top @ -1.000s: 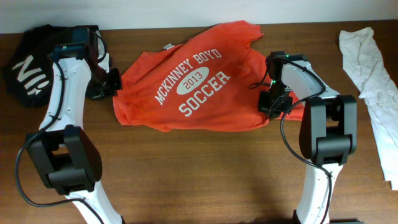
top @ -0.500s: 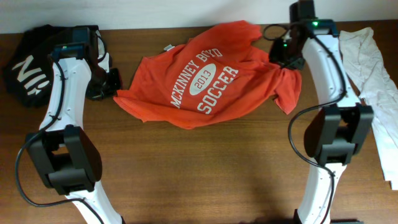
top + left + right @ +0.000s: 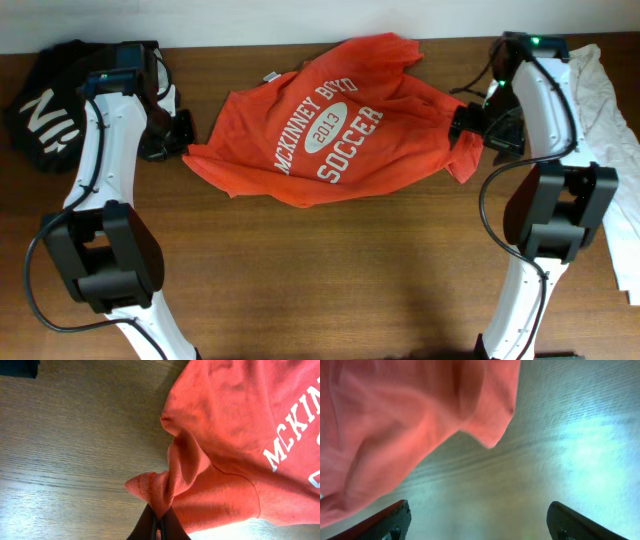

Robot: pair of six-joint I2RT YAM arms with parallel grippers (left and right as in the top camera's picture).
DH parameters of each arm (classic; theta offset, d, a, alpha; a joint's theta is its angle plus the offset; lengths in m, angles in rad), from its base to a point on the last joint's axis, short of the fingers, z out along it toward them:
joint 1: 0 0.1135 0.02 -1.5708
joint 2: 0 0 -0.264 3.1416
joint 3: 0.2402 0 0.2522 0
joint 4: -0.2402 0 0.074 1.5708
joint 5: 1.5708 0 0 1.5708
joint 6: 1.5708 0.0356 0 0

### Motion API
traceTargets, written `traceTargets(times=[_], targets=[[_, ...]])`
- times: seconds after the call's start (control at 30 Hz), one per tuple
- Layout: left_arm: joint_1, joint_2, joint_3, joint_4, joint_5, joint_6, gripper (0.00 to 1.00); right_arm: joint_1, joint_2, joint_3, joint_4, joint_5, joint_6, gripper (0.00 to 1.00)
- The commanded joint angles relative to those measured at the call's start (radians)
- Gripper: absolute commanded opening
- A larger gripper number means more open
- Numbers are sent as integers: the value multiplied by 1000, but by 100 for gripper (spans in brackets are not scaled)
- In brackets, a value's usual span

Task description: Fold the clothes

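The red-orange T-shirt [image 3: 330,120] lies print-up across the back middle of the table, wrinkled. My left gripper [image 3: 184,138] is shut on a pinched fold of its left sleeve; in the left wrist view the fingers [image 3: 170,527] clamp the orange T-shirt [image 3: 240,425] well above the wood. At the shirt's right sleeve, my right gripper [image 3: 479,127] stands open. The right wrist view shows its gripper [image 3: 480,525] spread wide over bare wood, and the T-shirt's [image 3: 395,425] sleeve tip lies ahead of them, untouched. The other clothes are a black white-lettered one [image 3: 45,100] and a white one [image 3: 610,130].
The black garment is bunched at the back left corner, behind my left arm. The white garment stretches along the table's right edge, close to my right arm [image 3: 545,110]. Bare wood [image 3: 320,270] spans the table's front half.
My right gripper carried the shirt's right sleeve up and out to the right, then opened and let it go. The sleeve now is rumpled. The left arm has not moved.
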Motion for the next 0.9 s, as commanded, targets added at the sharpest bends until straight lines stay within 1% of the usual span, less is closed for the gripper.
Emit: traceTargets(times=[0.0, 0.07, 0.17, 0.3, 0.33, 0.37, 0.43, 0.53, 0.57, 0.6, 0.63, 0.7, 0.77, 0.8, 0.87], targets=[[4, -5, -4, 0, 0, -6, 1, 15, 0, -88, 60, -11, -45, 90], [4, -5, -4, -1, 0, -6, 1, 38, 0, -197, 171, -109, -45, 90], [5, -5, -4, -1, 0, -6, 1, 71, 0, -291, 285, -183, -44, 89], [5, -5, -4, -1, -1, -6, 1, 109, 0, -341, 349, -190, -20, 88], [5, -5, -4, -1, 0, -6, 1, 116, 0, -349, 367, -192, -13, 85], [4, -5, -4, -1, 0, -6, 1, 121, 0, -350, 380, -191, -13, 81], [5, -5, -4, -1, -1, -6, 1, 122, 0, -350, 403, -191, 8, 70], [5, -5, -4, -2, -1, -6, 1, 122, 0, -350, 450, -191, 13, 47], [5, -5, -4, -2, -5, -6, 1, 122, 0, -350, 463, -191, 13, 34], [5, -5, -4, -1, -5, -6, 1, 122, 0, -348, 472, -192, 13, 13], [5, -5, -4, -1, -5, -6, 1, 120, 0, -340, 472, -192, 13, 9], [5, -5, -4, 0, -6, -6, 1, 118, -1, -278, 416, -192, 12, 8], [5, -5, -4, 0, -19, -6, 1, 117, -1, -163, 317, -188, 8, 4], [5, -5, -4, 0, -19, -6, 1, 119, -1, -83, 270, -188, 8, 4], [5, -5, -4, 0, -19, -6, 1, 119, -1, 6, 256, -188, 9, 4]])
